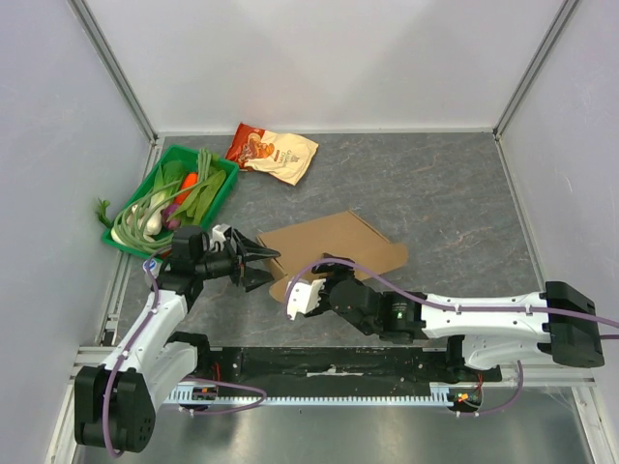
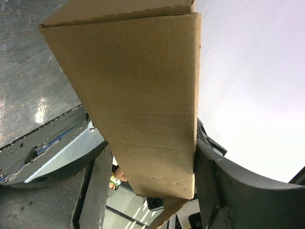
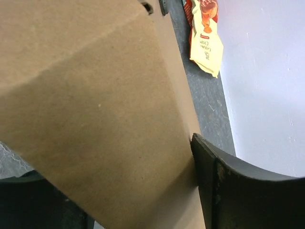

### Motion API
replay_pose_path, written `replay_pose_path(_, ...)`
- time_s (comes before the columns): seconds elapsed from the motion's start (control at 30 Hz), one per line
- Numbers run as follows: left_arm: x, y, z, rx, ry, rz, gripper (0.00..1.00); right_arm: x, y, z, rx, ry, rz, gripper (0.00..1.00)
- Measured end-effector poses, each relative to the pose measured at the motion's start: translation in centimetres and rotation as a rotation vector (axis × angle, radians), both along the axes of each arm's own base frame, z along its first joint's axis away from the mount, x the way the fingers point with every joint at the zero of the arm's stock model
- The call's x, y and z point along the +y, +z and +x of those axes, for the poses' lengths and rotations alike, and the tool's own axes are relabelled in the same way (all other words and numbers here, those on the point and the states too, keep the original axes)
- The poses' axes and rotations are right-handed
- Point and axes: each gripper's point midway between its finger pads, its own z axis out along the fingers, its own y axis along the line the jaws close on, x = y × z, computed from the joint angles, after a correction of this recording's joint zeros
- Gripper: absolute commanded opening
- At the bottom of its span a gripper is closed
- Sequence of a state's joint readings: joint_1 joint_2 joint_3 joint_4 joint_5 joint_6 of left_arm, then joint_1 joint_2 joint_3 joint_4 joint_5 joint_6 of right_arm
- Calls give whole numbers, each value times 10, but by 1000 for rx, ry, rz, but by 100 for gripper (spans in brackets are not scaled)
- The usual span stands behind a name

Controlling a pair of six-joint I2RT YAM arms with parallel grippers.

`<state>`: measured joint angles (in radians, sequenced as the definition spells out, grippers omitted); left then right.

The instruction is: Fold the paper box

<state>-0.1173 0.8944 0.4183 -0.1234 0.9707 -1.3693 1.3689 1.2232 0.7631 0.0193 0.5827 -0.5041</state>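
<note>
- The paper box [image 1: 334,253] is a brown cardboard piece. It is held up above the middle of the grey bench [image 1: 445,193], close to the front edge.
- It is partly folded. In the left wrist view, one long side [image 2: 143,95] stands up with a sharp fold along its top.
- The left end effector [image 1: 265,265] pinches the box at its left end. The cardboard fills the gap and touches both black fingers [image 2: 224,191].
- The right end effector [image 1: 308,288] is at the front edge of the box. The cardboard [image 3: 95,105] sits between its fingers, and one finger [image 3: 228,191] touches it. I cannot tell if it is squeezing.
- A cream and red snack bag [image 1: 274,153] lies at the back, well apart from the box.
- A green basket [image 1: 221,196] of vegetables [image 1: 169,198] sits at the left.
</note>
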Motion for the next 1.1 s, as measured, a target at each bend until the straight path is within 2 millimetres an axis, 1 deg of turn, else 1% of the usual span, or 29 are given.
replay_pose_path(0.03, 0, 0, 1, -3, 2, 0, 64, 0, -1, 0, -1, 3, -4, 59)
replay_pose_path(0.07, 0, 0, 1, -6, 4, 2, 67, -1, -2, -1, -3, 4, -8, 56)
replay_pose_path(0.1, 0, 0, 2, -7, 7, 4, 76, -1, -3, -1, -3, 6, -9, 54)
replay_pose_path(0.13, 0, 0, 2, -7, 6, 3, 80, -1, -3, -1, -2, 5, -7, 53)
replay_pose_path(0.2, 0, 0, 1, -19, -3, 7, 92, -1, -1, -2, 5, 2, 6, 52)
replay_pose_path(0.23, 0, 0, 0, -37, -12, 13, 95, -2, -2, -2, 13, 0, 12, 51)
replay_pose_path(0.3, 0, 1, -1, -78, -29, 33, 96, -5, -2, -3, 24, -13, 17, 51)
replay_pose_path(0.4, 2, 10, 3, -177, -49, 80, 97, -14, -5, -3, 46, -42, -5, 50)
replay_pose_path(0.5, 6, 23, 9, -333, -48, 156, 98, -24, -9, -5, 81, -71, -35, 51)
replay_pose_path(0.57, 10, 28, 10, -417, -33, 202, 97, -30, -9, -7, 106, -87, -49, 52)
replay_pose_path(0.6, 14, 31, 9, -475, -17, 236, 91, -33, -9, -7, 124, -98, -58, 52)
replay_pose_path(0.67, 19, 36, 7, -563, 7, 289, 86, -37, -5, -7, 158, -112, -64, 52)
replay_pose_path(0.7, 22, 39, 6, -614, 19, 314, 79, -39, -3, -8, 187, -118, -66, 52)
replay_pose_path(0.8, 27, 47, 3, -742, 28, 368, 65, -43, 5, 0, 269, -152, -65, 52)
replay_pose_path(0.87, 28, 47, 4, -786, 18, 396, 65, -45, 6, 6, 324, -175, -78, 51)
replay_pose_path(0.97, 26, 42, 3, -841, -15, 443, 67, -45, 1, 11, 414, -191, -121, 49)
replay_pose_path(1.0, 24, 42, 1, -859, -32, 450, 70, -44, -2, 12, 437, -190, -137, 49)
replay_pose_path(1.1, 15, 42, -6, -936, -95, 501, 72, -42, -9, 16, 510, -187, -184, 49)
